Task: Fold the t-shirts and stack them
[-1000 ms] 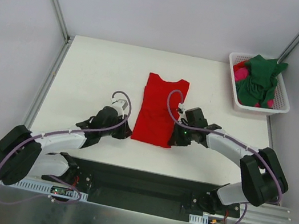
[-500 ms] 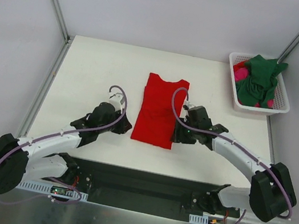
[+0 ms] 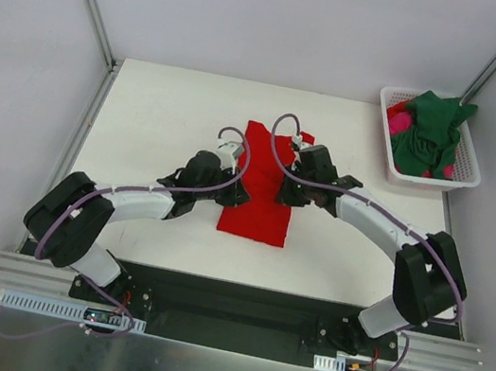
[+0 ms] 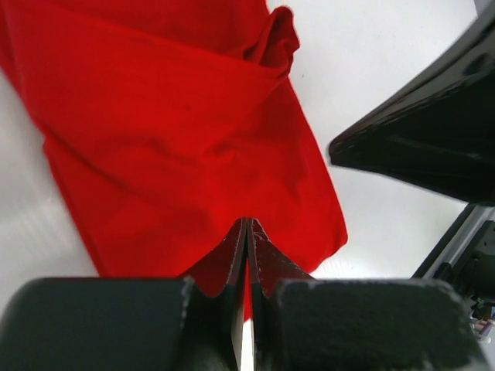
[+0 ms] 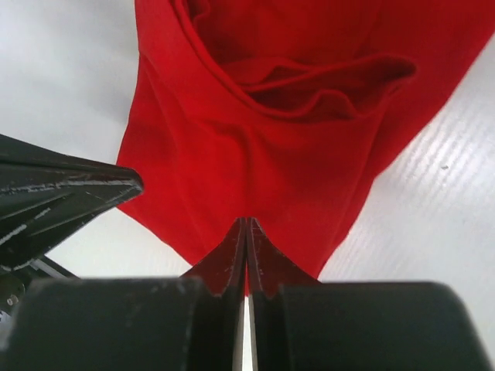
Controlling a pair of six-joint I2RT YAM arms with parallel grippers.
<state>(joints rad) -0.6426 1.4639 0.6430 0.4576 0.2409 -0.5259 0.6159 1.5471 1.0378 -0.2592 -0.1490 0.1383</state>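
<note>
The red t-shirt (image 3: 254, 220) lies folded into a narrow strip at the table's middle, collar end far. It also shows in the left wrist view (image 4: 178, 139) and the right wrist view (image 5: 255, 154). My left gripper (image 3: 238, 193) is over its left edge, jaws shut (image 4: 247, 226). My right gripper (image 3: 284, 192) is over its right edge, jaws shut (image 5: 246, 222). I see no cloth pinched in either. The dark green t-shirt (image 3: 430, 131) and the magenta-pink one (image 3: 399, 123) lie bunched in the basket.
The white slotted basket (image 3: 422, 179) stands at the table's far right corner. Metal frame posts rise at both far corners. The right gripper's finger (image 4: 433, 131) shows in the left wrist view, and the left gripper's finger (image 5: 54, 193) in the right wrist view.
Both grippers have moved from beside the shirt's near corners to farther up and inward over its middle. The red shirt has not visibly moved.
</note>
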